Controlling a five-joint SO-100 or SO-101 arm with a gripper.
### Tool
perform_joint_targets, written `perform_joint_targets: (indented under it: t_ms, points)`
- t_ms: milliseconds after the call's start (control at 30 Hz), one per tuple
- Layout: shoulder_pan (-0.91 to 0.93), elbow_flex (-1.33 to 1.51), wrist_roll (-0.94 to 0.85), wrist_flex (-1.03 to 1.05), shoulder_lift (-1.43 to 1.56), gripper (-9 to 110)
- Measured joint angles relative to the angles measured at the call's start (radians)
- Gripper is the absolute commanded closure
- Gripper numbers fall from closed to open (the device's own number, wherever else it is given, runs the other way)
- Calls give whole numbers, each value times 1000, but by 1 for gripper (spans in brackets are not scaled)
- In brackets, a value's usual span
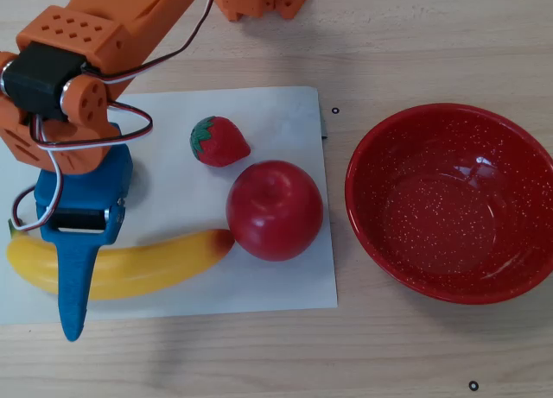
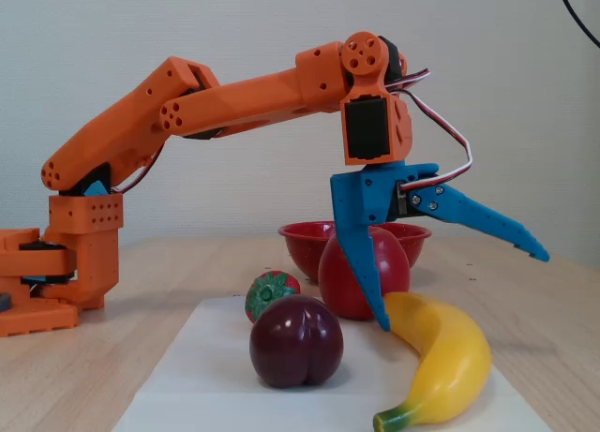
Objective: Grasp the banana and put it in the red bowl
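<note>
Overhead view, left to right: claw (image 1: 69, 268) standing spread wide, one finger crossing the banana (image 1: 155, 262), which is lying on white paper (image 1: 285, 286). Apple (image 1: 275, 210) touching the banana's right end; strawberry (image 1: 218, 142) sitting at the apple's 11 o'clock. Red bowl (image 1: 367, 234) resting at 3 o'clock on bare counter (image 1: 259, 355), right rim cut off. Plum (image 2: 295, 340) showing only in the fixed view.
</note>
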Motion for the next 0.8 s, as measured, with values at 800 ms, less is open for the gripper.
perform_joint_targets:
  t_ms: [800]
  points:
    - [3, -71, -2, -51, -146, 53]
